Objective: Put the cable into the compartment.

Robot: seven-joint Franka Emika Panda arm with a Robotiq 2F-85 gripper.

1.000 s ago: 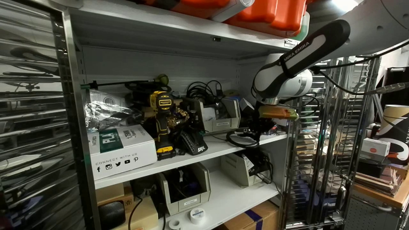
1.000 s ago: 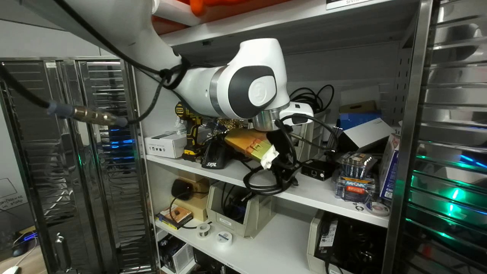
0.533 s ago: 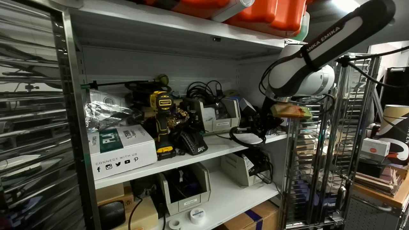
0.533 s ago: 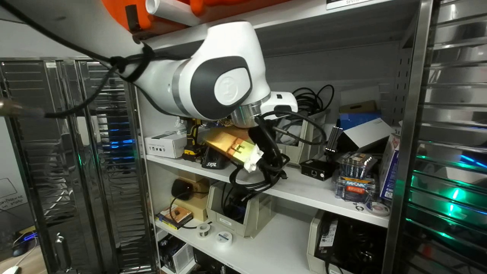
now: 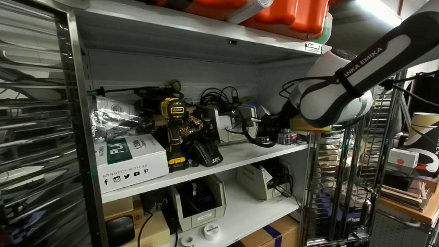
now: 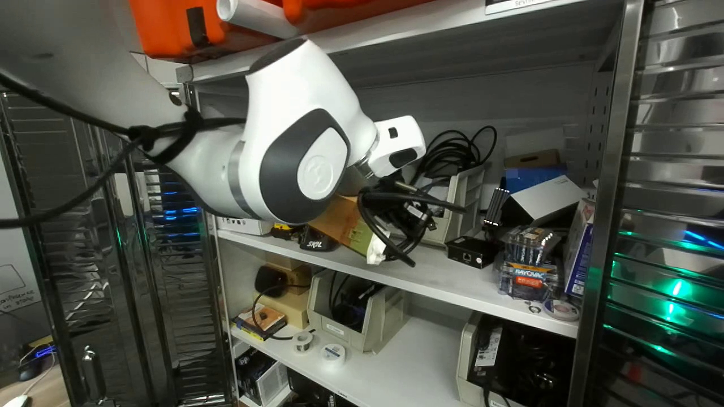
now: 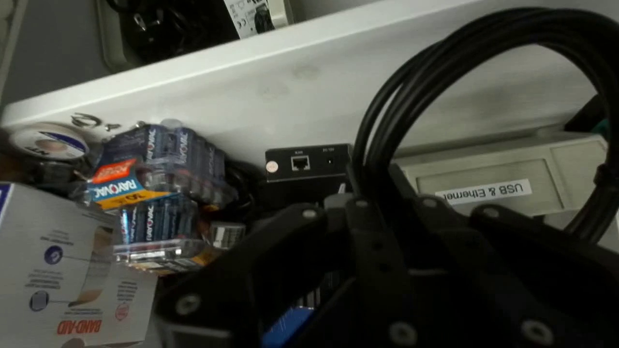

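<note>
The compartment is the grey bin labelled USB & Ethernet, which also shows in an exterior view (image 6: 526, 107). The cable is a black coil (image 7: 425, 92), bound with a tie. It shows as a dark loop in both exterior views (image 5: 262, 144) (image 6: 403, 257). My gripper (image 7: 379, 191) is shut on the cable strands, which run up from between its fingertips in the wrist view. In the exterior views the gripper (image 5: 274, 123) (image 6: 390, 206) is tilted, at the bay's front, above the shelf. The arm and the cable partly hide the fingers there.
The grey bin labelled USB & Ethernet (image 7: 570, 164) holds cables behind the coil. A black network box (image 7: 309, 164), battery packs (image 7: 159, 169) and a Band-Aid box (image 7: 58, 270) stand nearby. A yellow drill (image 5: 174, 127) and a white box (image 5: 133, 164) stand farther along the shelf.
The arm has raised the gripper, and the wrist has tilted so the gripper points more into the bay. The held coil has swung up, nearer the grey bin's front.
</note>
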